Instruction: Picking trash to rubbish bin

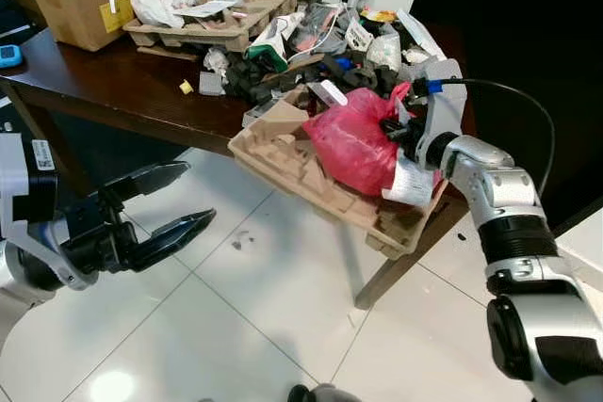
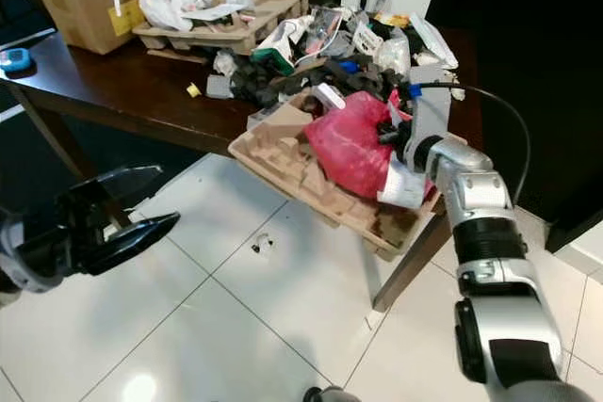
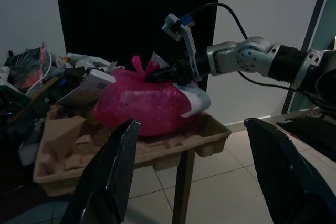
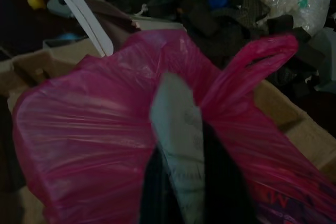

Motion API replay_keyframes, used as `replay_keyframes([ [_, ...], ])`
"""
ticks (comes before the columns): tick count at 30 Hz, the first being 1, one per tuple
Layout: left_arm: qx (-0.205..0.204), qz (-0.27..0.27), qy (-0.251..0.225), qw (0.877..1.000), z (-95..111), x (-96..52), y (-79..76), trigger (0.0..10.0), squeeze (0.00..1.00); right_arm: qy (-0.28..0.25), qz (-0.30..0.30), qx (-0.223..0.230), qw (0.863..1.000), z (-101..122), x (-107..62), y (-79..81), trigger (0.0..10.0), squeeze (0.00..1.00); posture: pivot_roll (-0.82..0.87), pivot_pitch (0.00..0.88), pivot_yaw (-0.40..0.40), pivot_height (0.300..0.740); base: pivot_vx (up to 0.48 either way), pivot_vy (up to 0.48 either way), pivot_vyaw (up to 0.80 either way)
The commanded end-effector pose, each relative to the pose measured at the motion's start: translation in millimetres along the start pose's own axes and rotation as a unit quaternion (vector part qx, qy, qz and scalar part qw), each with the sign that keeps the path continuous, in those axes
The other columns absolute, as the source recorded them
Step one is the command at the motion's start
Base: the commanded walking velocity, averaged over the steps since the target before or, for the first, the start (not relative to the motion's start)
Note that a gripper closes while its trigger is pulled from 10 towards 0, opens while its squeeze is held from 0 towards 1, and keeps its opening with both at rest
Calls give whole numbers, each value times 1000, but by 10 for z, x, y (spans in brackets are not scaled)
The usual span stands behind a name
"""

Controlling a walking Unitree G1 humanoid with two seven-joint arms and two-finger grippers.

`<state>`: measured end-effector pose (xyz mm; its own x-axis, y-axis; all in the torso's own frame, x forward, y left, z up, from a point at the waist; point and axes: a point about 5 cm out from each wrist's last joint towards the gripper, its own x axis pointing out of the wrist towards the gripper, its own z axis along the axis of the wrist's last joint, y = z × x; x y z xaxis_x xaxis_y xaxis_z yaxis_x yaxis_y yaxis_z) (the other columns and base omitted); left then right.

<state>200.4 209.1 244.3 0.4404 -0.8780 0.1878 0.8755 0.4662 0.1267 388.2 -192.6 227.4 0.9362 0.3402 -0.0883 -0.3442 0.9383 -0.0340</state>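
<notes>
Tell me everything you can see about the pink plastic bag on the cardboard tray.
The pink plastic bag is thin, shiny and wrinkled, full and rounded, with its top gathered into a loop handle. It lies on the brown moulded cardboard tray that juts over the near edge of the dark table. The right gripper has its jaws closed on the gathered top, together with a white paper slip that hangs beside the bag. Mixed rubbish lies behind it.
</notes>
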Motion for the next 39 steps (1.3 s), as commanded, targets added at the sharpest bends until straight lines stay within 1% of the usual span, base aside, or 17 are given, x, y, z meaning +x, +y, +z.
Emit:
replay_keyframes([
  [1, 4, -6, -6, 1000, 5, 29, -29, 10000, 0, -14, -6, 22, 1000, -35, 30, 25, 0, 0, 122, 120, -79, 740, 0, 0, 0],
  [3, 6, -4, -7, 1000, 7, 32, -15, 10000, 0, -59, -8, 48, 997, 61, 47, 48, 0, 0, 122, 122, -79, 740, 0, 0, 0],
  [4, 6, -4, -7, 1000, 7, 32, -15, 10000, 0, -59, -8, 48, 997, 61, 47, 48, 0, 0, 122, 122, -79, 740, 0, 0, 0],
  [6, 10, 0, -9, 1000, 8, 34, 3, 10000, 0, -111, -13, 87, 990, 181, 42, 41, 0, 0, 121, 118, -81, 740, 0, 0, 0],
  [8, 12, 3, -9, 1000, 8, 34, 10, 10000, 0, -126, -16, 101, 987, 216, 37, 32, 0, 0, 121, 118, -81, 740, 0, 0, 0],
  [9, 16, 7, -11, 1000, 11, 38, 26, 10000, 0, -159, -18, 135, 978, 295, 18, -2, 0, 0, 123, 115, -83, 740, 0, 0, 0],
  [10, 16, 7, -11, 1000, 11, 38, 26, 10000, 0, -159, -18, 135, 978, 295, 18, -2, 0, 0, 123, 115, -83, 740, 0, 0, 0],
  [13, 27, 16, -18, 999, 27, 54, 60, 10000, 0, -232, -21, 206, 951, 472, -48, -97, 0, 0, 125, 109, -83, 740, 0, 0, 0],
  [15, 31, 18, -23, 999, 39, 64, 71, 10000, 0, -258, -24, 223, 940, 539, -78, -133, 0, 0, 125, 104, -82, 740, 0, 0, 0],
  [17, 31, 18, -26, 999, 45, 67, 76, 10000, 0, -269, -28, 228, 935, 569, -92, -153, 0, 0, 125, 103, -81, 740, 0, 0, 0],
  [21, 33, 16, -29, 999, 56, 74, 82, 10000, 0, -284, -55, 222, 931, 623, -130, -244, 0, 0, 126, 99, -79, 740, 0, 0, 0],
  [24, 35, 14, -30, 999, 66, 80, 87, 10000, 0, -300, -109, 196, 927, 669, -217, -426, 0, 0, 127, 98, -73, 740, 0, 0, 0],
  [25, 35, 14, -30, 999, 66, 80, 87, 10000, 0, -300, -109, 196, 927, 669, -217, -426, 0, 0, 127, 98, -73, 740, 0, 0, 0],
  [28, 35, 12, -30, 999, 66, 87, 87, 10000, 0, -315, -171, 179, 916, 711, -344, -640, 0, 0, 128, 101, -68, 740, 0, 0, 0],
  [32, 35, 10, -29, 999, 62, 94, 86, 10000, 0, -322, -212, 167, 907, 725, -432, -758, 0, 0, 128, 102, -65, 740, 0, 0, 0],
  [34, 35, 9, -29, 999, 60, 100, 94, 10000, 0, -324, -269, 144, 896, 723, -547, -904, 0, 0, 127, 102, -59, 740, 0, 0, 0],
  [39, 35, 7, -30, 999, 66, 109, 100, 10000, 0, -313, -325, 108, 886, 694, -657, -1039, 0, 0, 124, 102, -56, 740, 0, 0, 0],
])
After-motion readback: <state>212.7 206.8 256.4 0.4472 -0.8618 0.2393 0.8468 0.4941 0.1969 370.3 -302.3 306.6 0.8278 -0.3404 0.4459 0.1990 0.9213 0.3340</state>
